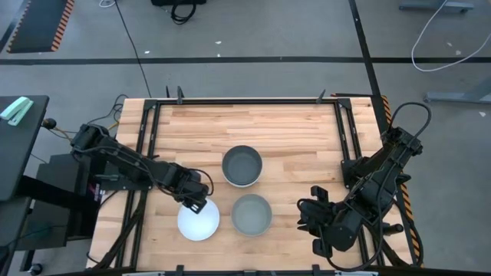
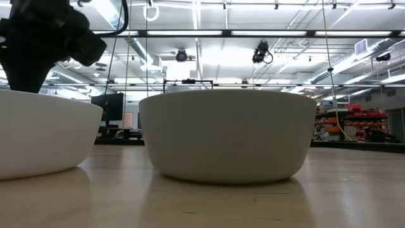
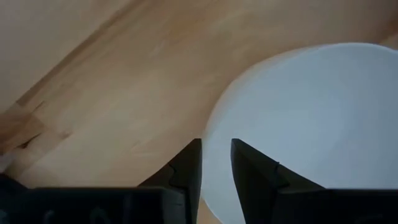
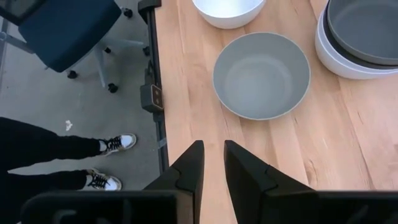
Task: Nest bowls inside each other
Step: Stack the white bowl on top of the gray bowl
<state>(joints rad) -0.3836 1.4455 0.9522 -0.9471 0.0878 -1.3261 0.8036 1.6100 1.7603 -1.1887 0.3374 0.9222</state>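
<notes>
A white bowl [image 1: 199, 221] [image 3: 311, 124] stands on its base near the table's near edge, left of centre. My left gripper [image 1: 193, 202] [image 3: 216, 155] is at its far-left rim, not yet shut on it. To its right a mid grey bowl [image 1: 252, 214] [image 4: 261, 74] stands alone. Farther back, a dark grey bowl sits nested in a white bowl as a stack [image 1: 242, 165] [image 4: 360, 37]. No black bowl shows. My right gripper [image 1: 318, 224] [image 4: 214, 155] hovers part open near the near right edge, away from every bowl. My left gripper has the white bowl's rim [image 3: 214, 134] on the bowl's far-left side, between the two fingers, one finger [image 3: 252, 171] inside the bowl and one outside. The fingers come from above, pointing down. The bowl [image 2: 38, 139] stands upright with its base on the table.
Black rails [image 1: 146, 130] run along the table's left and right sides. Bare wood lies across the far half of the table [image 1: 253, 123]. Off the near edge, the right wrist view shows a person's legs [image 4: 56, 146] and a blue chair [image 4: 68, 28].
</notes>
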